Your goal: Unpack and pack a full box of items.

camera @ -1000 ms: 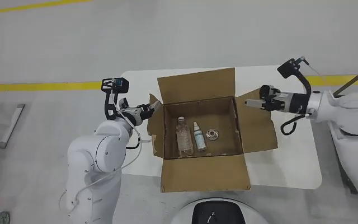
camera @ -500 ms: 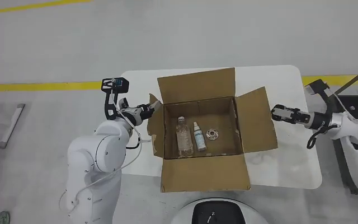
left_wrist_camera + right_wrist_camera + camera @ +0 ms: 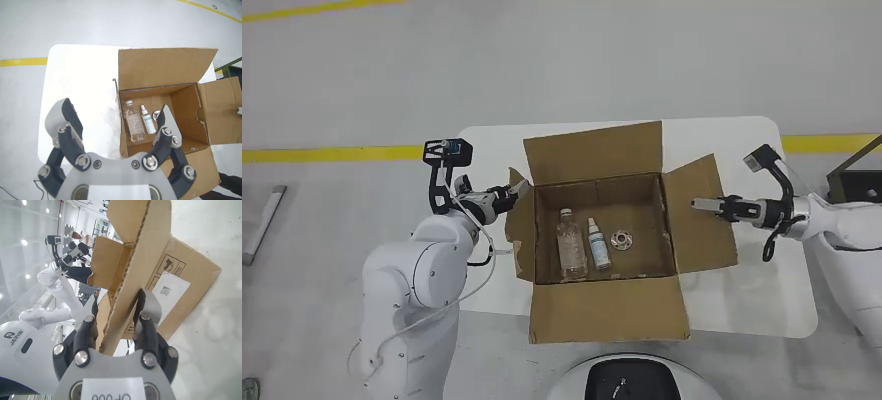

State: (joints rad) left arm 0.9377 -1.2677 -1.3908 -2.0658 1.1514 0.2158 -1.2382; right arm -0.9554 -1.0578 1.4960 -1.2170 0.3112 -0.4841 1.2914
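The right gripper's fingers [image 3: 144,298] stand parted on either side of the box's right flap [image 3: 132,256]. One pad lies against the cardboard face and the other stands just off it. The right gripper [image 3: 704,204] itself hangs over that outspread flap [image 3: 702,225].

Across the white table [image 3: 762,290], the left gripper's fingers [image 3: 72,115] are spread wide and hold nothing. The left gripper [image 3: 504,198] hovers just beside the left side of the cardboard box [image 3: 597,195].

The box sits at the table's middle with three flaps folded out and the left one standing nearly upright. On its floor, side by side, lie a clear water bottle [image 3: 571,245], a small white spray bottle [image 3: 598,243] and a round metal fitting [image 3: 621,239].
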